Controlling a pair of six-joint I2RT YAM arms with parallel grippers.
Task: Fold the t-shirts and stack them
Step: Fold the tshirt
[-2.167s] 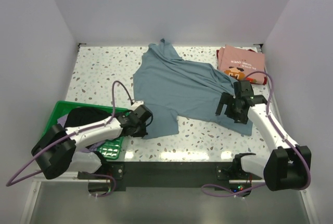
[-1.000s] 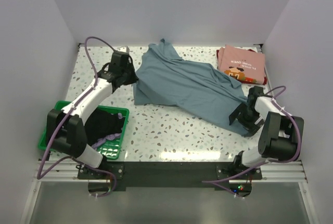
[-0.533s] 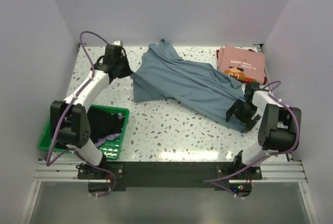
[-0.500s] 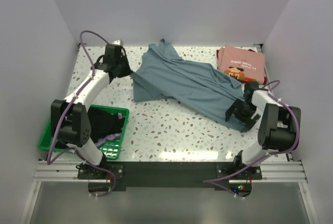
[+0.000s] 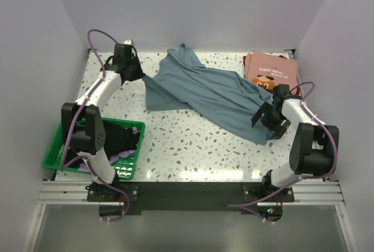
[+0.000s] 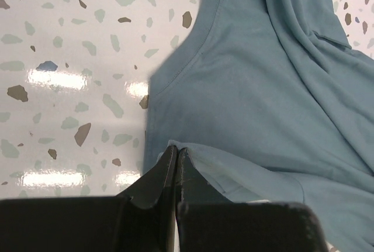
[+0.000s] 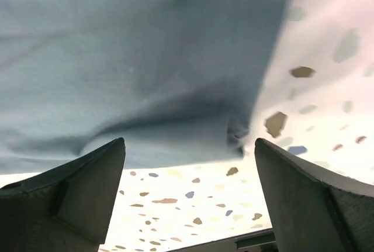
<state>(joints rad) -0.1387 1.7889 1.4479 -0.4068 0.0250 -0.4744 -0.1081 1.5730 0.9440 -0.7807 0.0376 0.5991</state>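
- The left arm (image 5: 99,91) reaches from its base at the lower left of the top view up to the upper left corner of the white speckled terrazzo table (image 5: 187,147), stretched out nearly straight.
- The left gripper (image 5: 131,69) is raised well above the table at the left end of the plain dusty grey-blue t-shirt (image 5: 204,91). In the left wrist view its jaws are pressed together with no gap, and a fold of the shirt's edge is pinched between the tips (image 6: 176,151).
- The right arm (image 5: 304,123) rises from the lower right of the top view and bends back toward the centre. Its wrist is tilted down over the shirt's lower right end.
- The right gripper (image 5: 264,118) stands with its jaws spread wide. In the right wrist view the two fingers (image 7: 76,187) sit at the lower corners of the frame, and the shirt's hem (image 7: 134,59) lies just ahead of them, not clamped.
- The grey-blue t-shirt lies crumpled and stretched on a slant across the middle of the table, from the left gripper at upper left to the right gripper at centre right. One sleeve points toward the back wall.
- A folded pink t-shirt with a small printed graphic (image 5: 272,71) lies flat in the upper right corner of the table, apart from both grippers.
- A green plastic mesh basket (image 5: 55,147) sits at the lower left edge of the table, partly under the left arm. Inside it are a bunched black t-shirt (image 5: 120,136) and, at its near side, a lavender one (image 5: 120,157).
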